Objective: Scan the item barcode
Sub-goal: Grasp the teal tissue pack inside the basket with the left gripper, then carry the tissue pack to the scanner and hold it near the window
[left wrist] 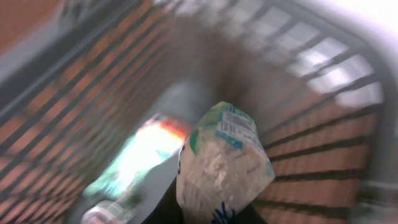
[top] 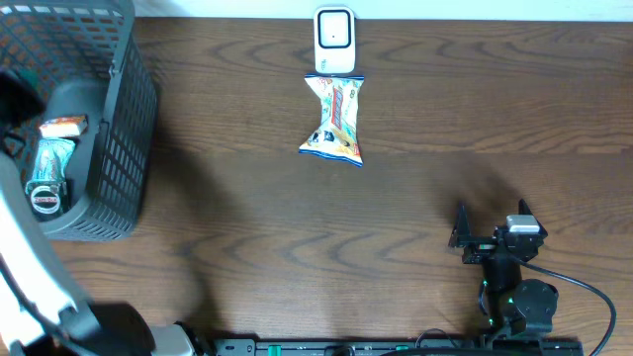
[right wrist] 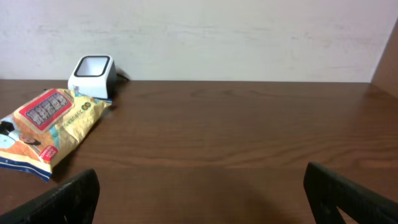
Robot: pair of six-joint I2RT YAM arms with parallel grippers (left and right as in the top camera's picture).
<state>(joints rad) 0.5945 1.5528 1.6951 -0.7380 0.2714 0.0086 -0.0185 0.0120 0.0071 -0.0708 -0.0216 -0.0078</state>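
Observation:
In the left wrist view my left gripper [left wrist: 217,214] is shut on a pale packet [left wrist: 224,165] with a green-and-white printed label, held above the grey basket [left wrist: 323,68]. The view is blurred and only dark bits of the fingers show under the packet. The white scanner [top: 334,40] stands at the table's far middle. An orange-and-blue snack bag [top: 336,121] lies just in front of it, also in the right wrist view [right wrist: 53,124] beside the scanner [right wrist: 93,71]. My right gripper [top: 492,232] rests open near the front right, with nothing between its fingers [right wrist: 202,193].
The grey wire basket [top: 119,129] stands at the far left. It holds an orange-white packet [top: 62,126], a green packet [top: 49,158] and a round can [top: 45,198]. My white left arm [top: 30,267] reaches over it. Bare wood lies between basket and scanner.

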